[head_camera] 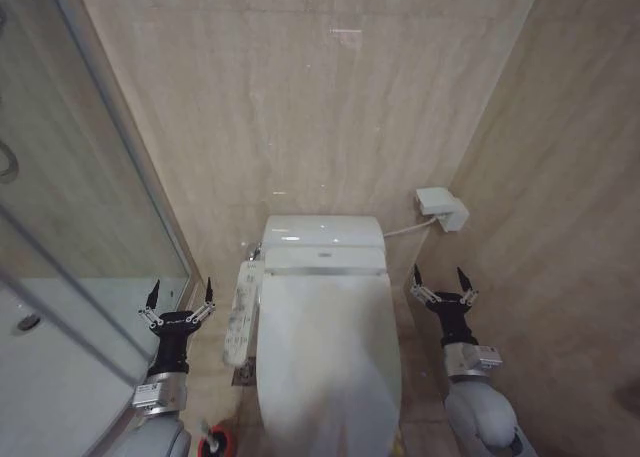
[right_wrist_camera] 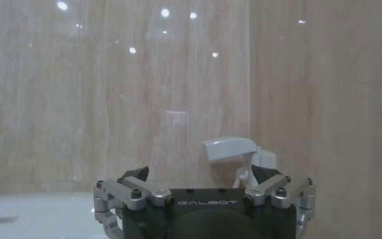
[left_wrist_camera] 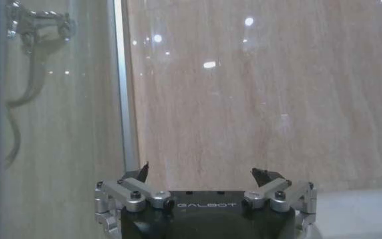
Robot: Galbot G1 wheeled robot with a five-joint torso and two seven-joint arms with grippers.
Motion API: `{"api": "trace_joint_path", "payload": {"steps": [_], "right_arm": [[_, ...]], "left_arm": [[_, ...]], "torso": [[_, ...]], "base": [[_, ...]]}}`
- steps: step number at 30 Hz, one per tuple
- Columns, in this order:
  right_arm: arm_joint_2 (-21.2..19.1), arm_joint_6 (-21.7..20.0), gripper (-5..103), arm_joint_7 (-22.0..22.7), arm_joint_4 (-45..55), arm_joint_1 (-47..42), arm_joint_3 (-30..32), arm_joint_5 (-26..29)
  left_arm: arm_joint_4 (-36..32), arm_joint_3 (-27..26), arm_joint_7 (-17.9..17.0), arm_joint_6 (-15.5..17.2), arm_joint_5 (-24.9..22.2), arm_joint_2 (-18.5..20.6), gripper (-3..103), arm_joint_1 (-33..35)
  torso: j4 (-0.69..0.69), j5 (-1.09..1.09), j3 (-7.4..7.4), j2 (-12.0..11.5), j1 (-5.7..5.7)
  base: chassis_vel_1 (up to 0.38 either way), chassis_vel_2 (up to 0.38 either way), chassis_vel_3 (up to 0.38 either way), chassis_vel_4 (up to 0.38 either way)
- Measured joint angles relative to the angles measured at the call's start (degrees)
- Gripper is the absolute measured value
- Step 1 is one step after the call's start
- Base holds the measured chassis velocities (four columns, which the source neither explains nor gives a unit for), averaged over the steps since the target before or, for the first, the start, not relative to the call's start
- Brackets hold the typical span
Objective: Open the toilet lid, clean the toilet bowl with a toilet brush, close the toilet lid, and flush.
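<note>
Left end effector [head_camera: 180,295] open, shower glass [head_camera: 90,227] beside

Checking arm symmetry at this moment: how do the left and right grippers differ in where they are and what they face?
The left gripper hovers between the shower glass and the toilet lid; the right gripper hovers between lid and side wall, facing the white wall box. Both are open, empty, raised and pointing forward.

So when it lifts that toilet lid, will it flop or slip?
The toilet lid looks like one glossy white piece, so probably stiff rather than floppy. That sheen suggests it may be slippery to hold. It lies shut and seems joined at the back, so it would likely swing up, not lift free.
</note>
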Motion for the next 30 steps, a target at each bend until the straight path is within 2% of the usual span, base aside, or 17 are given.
{"api": "trace_joint_path", "payload": {"steps": [2, 8, 12, 13, 17, 18, 21, 23, 24, 25, 26, 30], "right_arm": [[0.00, 0.00, 100, 0.00, 0.00, 0.00, 0.00, 0.00], [0.00, 0.00, 100, 0.00, 0.00, 0.00, 0.00, 0.00], [0.00, 0.00, 100, 0.00, 0.00, 0.00, 0.00, 0.00], [-0.01, 0.00, 100, 0.00, 0.00, 0.00, 0.00, 0.00], [0.00, 0.00, 100, 0.00, 0.00, -0.01, 0.00, 0.00], [0.00, 0.00, 100, 0.00, 0.00, -0.01, 0.00, 0.00], [0.00, 0.00, 100, 0.00, -0.01, -0.01, 0.00, 0.00], [0.00, 0.00, 100, 0.00, 0.00, -0.01, 0.00, 0.00], [0.00, 0.00, 100, 0.00, 0.00, -0.01, 0.00, 0.00], [0.00, 0.00, 100, 0.00, 0.00, -0.02, 0.00, 0.00], [0.00, 0.00, 100, 0.00, 0.00, -0.02, 0.00, 0.00], [0.00, 0.00, 100, 0.00, 0.00, -0.02, 0.00, 0.00]], "left_arm": [[0.00, -0.01, 0.00, 0.00, 0.00, 0.00, 100, 0.00], [0.01, 0.01, 0.00, 0.03, -0.01, 0.00, 100, 0.00], [0.00, -0.01, 0.00, 0.03, -0.01, 0.01, 100, 0.00], [0.01, 0.01, 0.00, 0.03, -0.01, 0.01, 100, -0.01], [0.01, 0.00, 0.00, 0.03, -0.01, 0.01, 100, 0.01], [0.01, 0.02, 0.00, 0.03, -0.01, 0.01, 100, -0.01], [0.01, 0.01, 0.00, 0.04, -0.01, 0.00, 100, 0.01], [0.01, 0.00, -0.01, 0.03, -0.01, 0.01, 100, 0.00], [0.01, 0.01, 0.00, 0.04, -0.01, 0.00, 100, 0.01], [0.01, 0.00, -0.01, 0.04, -0.01, 0.00, 100, 0.00], [0.01, 0.00, -0.01, 0.04, -0.01, 0.00, 100, 0.00], [0.01, 0.01, -0.01, 0.04, -0.01, 0.00, 100, 0.01]], "torso": [[0.01, 0.06, 0.00, 0.00, 0.00], [0.00, 0.00, 0.00, 0.00, 0.00], [-0.01, 0.07, -0.02, 0.01, -0.02], [-0.01, -0.02, 0.00, 0.01, -0.01], [0.00, 0.07, -0.01, 0.01, -0.03], [-0.02, -0.01, -0.01, 0.01, -0.02], [-0.01, 0.07, -0.01, 0.01, -0.03], [-0.01, 0.02, -0.03, 0.02, -0.05], [-0.02, -0.02, -0.02, 0.02, -0.05], [-0.01, 0.08, -0.02, 0.02, -0.05], [-0.01, 0.08, -0.02, 0.02, -0.05], [-0.01, 0.00, -0.02, 0.03, -0.05]], "base": [[0.260, -0.261, -0.244, 0.243], [0.295, -0.283, -0.298, 0.288], [0.361, -0.339, -0.336, 0.345], [0.376, -0.409, -0.337, 0.399], [0.375, -0.368, -0.375, 0.380], [0.354, -0.388, -0.365, 0.379], [0.360, -0.351, -0.347, 0.344], [0.314, -0.334, -0.325, 0.321], [0.287, -0.241, -0.259, 0.304], [0.227, -0.241, -0.259, 0.186], [0.227, -0.241, -0.259, 0.186], [0.102, -0.069, -0.113, 0.095]]}}
